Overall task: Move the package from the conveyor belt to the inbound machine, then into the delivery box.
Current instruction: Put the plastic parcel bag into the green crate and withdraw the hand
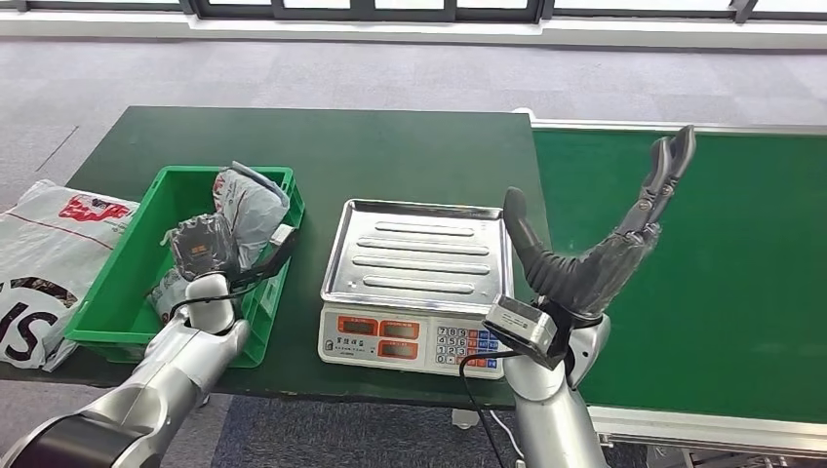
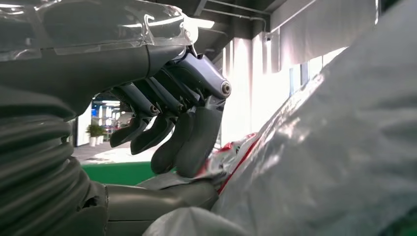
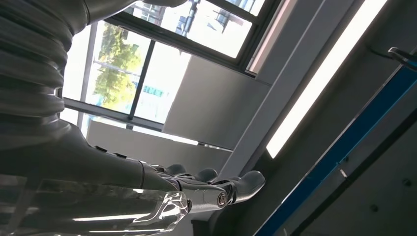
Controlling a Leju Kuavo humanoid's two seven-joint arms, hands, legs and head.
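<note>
Head view: left hand (image 1: 200, 249) in the green box (image 1: 107, 292), gripping a grey package (image 1: 200, 244) over the other bags.
Right hand (image 1: 605, 244) is open, raised and empty between the scale (image 1: 414, 283) and the belt (image 1: 702, 273). To finish well, I'd lower the package until it rests on the pile, inside the box walls, spread the fingers fully, then lift straight up so nothing snags.

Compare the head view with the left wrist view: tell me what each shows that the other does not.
Head view alone: the scale with its bare steel tray, the green conveyor belt, the raised right hand, and a large white bag beside the green bin.

Left wrist view alone: the fingers curled down close to the grey package's plastic.

Both: the left hand at the grey package and the bin's green.
</note>
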